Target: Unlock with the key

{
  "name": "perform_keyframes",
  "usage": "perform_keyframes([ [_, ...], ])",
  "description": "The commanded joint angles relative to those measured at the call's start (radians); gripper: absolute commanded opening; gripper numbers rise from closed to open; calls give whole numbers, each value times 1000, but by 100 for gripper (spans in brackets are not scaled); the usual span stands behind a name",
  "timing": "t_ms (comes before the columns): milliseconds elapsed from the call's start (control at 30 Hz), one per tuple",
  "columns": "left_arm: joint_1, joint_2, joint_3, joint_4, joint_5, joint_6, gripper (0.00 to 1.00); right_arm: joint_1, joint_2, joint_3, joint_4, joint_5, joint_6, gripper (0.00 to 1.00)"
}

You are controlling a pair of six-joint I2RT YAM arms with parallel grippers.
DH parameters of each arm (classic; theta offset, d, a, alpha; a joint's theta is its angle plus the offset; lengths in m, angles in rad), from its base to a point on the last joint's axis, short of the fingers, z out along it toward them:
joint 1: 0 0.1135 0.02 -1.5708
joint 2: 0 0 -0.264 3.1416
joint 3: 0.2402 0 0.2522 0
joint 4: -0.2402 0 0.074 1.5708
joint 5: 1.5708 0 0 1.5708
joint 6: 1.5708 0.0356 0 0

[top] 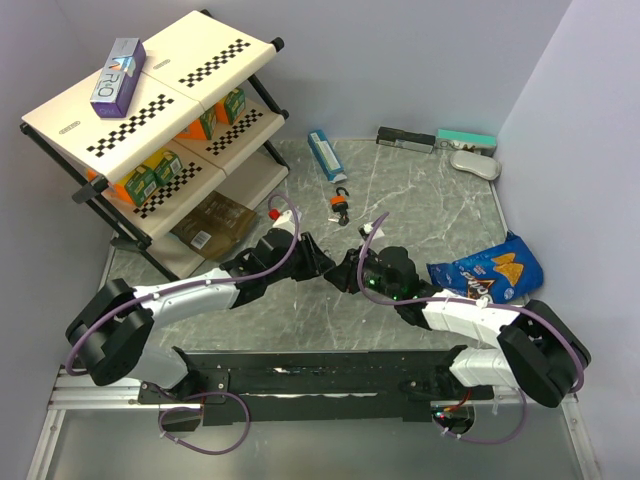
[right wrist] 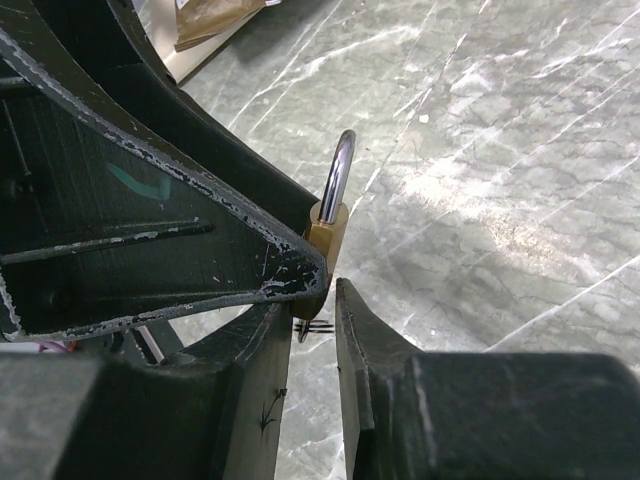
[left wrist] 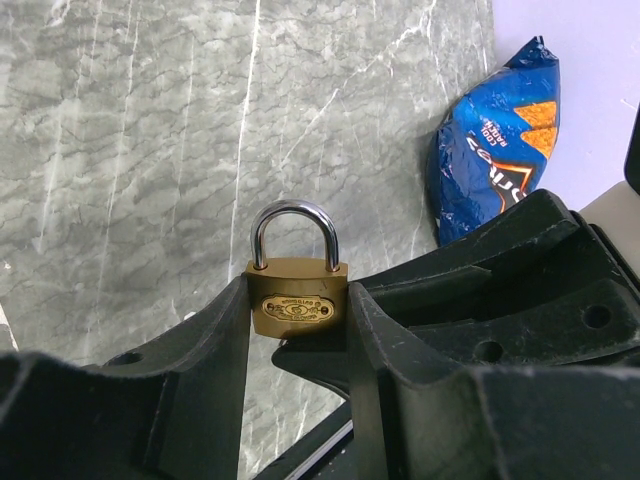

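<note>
**Hazards.** The small brass padlock [left wrist: 297,308] with a steel shackle is clamped only by its two narrow sides, between the fingers of the left gripper [left wrist: 297,292]. Turning torque applied from below could rotate the body or drag it out of that clamp.

The key [right wrist: 312,326] shows only as a thin, dark, toothed tip directly under the padlock's bottom face. Whether it has entered the keyway cannot be told. If the blade is off-axis, a push would likely skid it across the brass or bend it. A light pinch could let the key twist between the pads instead of turning the cylinder.

The black fingers of the two grippers lie almost touching beside the padlock. Any sideways correction risks a collision.

**Pose.**
- **Left arm:** It is extended forward and inward, with the jaws pressed onto the padlock. The shackle points away from the wrist, with both legs seated. The padlock appears to be held off the grey marble-patterned table [left wrist: 140,160].
- **Right arm:** It is extended inward from the opposite side, with the right gripper [right wrist: 315,312] immediately below the padlock. Its jaws are drawn to a narrow slot and are still closing on the key.

A blue crisp packet [left wrist: 495,140] lies on the table well beyond the padlock.
</note>
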Motion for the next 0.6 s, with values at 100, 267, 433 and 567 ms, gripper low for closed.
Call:
perform_keyframes([
  [100, -33, -20, 37, -22, 65, -12, 1, -2, -5, 59, 109, 35, 2, 28],
  [267, -33, -21, 38, -27, 55, -13, 1, -2, -5, 50, 111, 35, 6, 27],
  [433, -32, -30, 29, -21, 52, -10, 1, 0, 9, 47, 117, 31, 11, 16],
  [567, -30, -44, 18, -12, 50, -10, 1, -3, 16, 39, 132, 18, 31, 6],
])
